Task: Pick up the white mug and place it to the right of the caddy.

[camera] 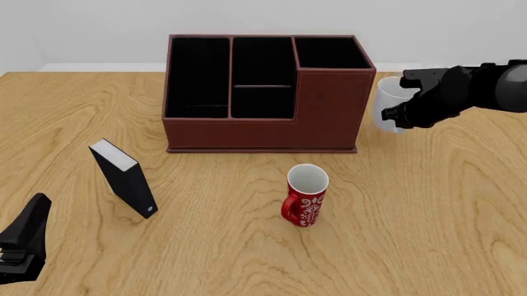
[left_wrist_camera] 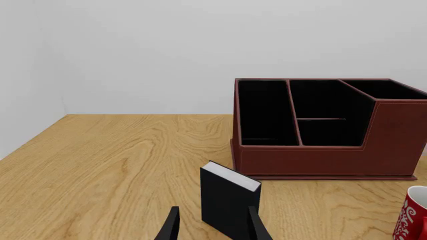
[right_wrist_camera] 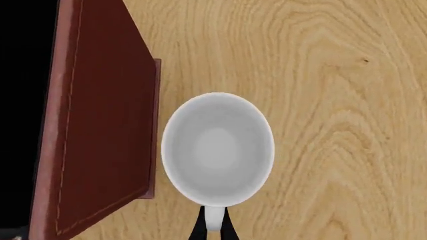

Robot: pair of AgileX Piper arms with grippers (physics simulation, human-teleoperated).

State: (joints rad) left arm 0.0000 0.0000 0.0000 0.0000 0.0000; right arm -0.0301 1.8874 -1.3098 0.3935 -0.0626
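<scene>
Two mugs, one caddy and one black box sit in the scene, along with two end effectors.

The white mug [camera: 387, 105] is at about 2 o'clock on the desk [camera: 428, 203], just beside the caddy's [camera: 263, 117] right wall, upright with its mouth open upward. The right end effector [camera: 403, 110] pinches it by the loop handle: in the right wrist view the two fingers [right_wrist_camera: 197, 231] press against either side of the handle below the white mug [right_wrist_camera: 219, 149], with the caddy [right_wrist_camera: 100, 125] wall just beside the rim. Whether the mug's base touches the desk or hangs slightly above it is hard to tell from these views.

The caddy stands at 12 o'clock, reddish-brown, with four black-lined compartments visible from the front.

The red mug [camera: 307, 197] stands upright near the centre, at about 5 o'clock from the caddy and well apart from the white mug.

The black box [camera: 123, 177] stands upright at 9 o'clock, its white edge up.

The left end effector [camera: 23, 246] is at 7 o'clock, low over the desk. In its wrist view its fingers [left_wrist_camera: 172, 226] are spread apart and hold nothing, with the black box [left_wrist_camera: 229, 200] ahead of them.
</scene>
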